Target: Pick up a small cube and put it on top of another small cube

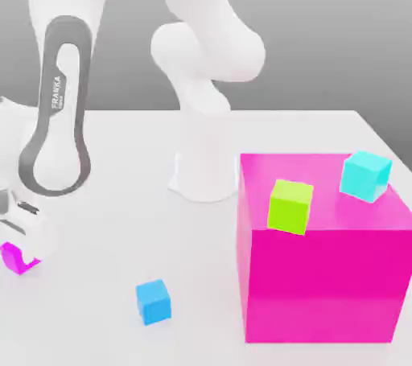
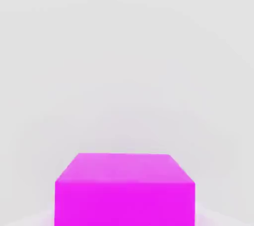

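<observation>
closest to the exterior camera, the huge pink cube is sitting on the white tabletop, taking up the exterior view's right, with a small green cube and a small cyan cube resting on its top face, apart from each other. behind it the white arm is bending down toward the exterior view's left. a small blue cube is lying alone on the tabletop in front. the small cube, magenta-purple, is sitting at the far left edge of the exterior view, and the pincer is closing on it, jaws drawn in against its sides; in the hand view the small cube is lying squarely centred under the hand.

the grasp looks to be the step in hand. doing it well probably means lifting straight up, keeping the cube level, then carrying it high enough to pass over the target cube before lowering gently.

the word "franka" is reading vertically on the arm's grey-ringed link.
</observation>
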Controlling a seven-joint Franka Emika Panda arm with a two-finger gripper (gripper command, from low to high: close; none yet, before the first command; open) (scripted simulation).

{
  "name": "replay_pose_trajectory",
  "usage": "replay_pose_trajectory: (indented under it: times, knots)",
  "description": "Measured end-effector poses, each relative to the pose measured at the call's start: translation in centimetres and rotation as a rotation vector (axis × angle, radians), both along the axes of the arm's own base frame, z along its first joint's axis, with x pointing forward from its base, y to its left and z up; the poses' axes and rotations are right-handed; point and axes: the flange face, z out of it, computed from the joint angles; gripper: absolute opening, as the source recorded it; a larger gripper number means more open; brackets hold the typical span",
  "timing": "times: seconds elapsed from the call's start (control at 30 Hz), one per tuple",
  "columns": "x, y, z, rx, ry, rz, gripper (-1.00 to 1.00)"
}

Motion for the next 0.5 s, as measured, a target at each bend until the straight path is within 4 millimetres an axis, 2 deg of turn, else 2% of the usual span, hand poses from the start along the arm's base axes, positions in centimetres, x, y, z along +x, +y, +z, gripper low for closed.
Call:
replay_pose_trajectory:
  times: [0.03, 0.07, 0.2, 0.27, 0.33, 0.4, 0.5]
  knots:
    - [0.0, 0.1, 1.1, 0.001, -0.001, 0.0, -1.0]
    - [1.0, 0.8, 2.2, 0.008, -0.005, 0.026, -1.0]
    - [8.2, 6.9, 6.6, 0.042, -0.028, 0.239, -1.0]
    - [12.1, 12.2, 9.0, 0.055, -0.034, 0.386, -1.0]
    - [14.7, 16.9, 11.5, 0.065, -0.036, 0.511, -1.0]
    - [16.5, 21.7, 14.1, 0.07, -0.035, 0.628, -1.0]
    - [17.8, 28.0, 18.1, 0.068, -0.03, 0.78, -1.0]
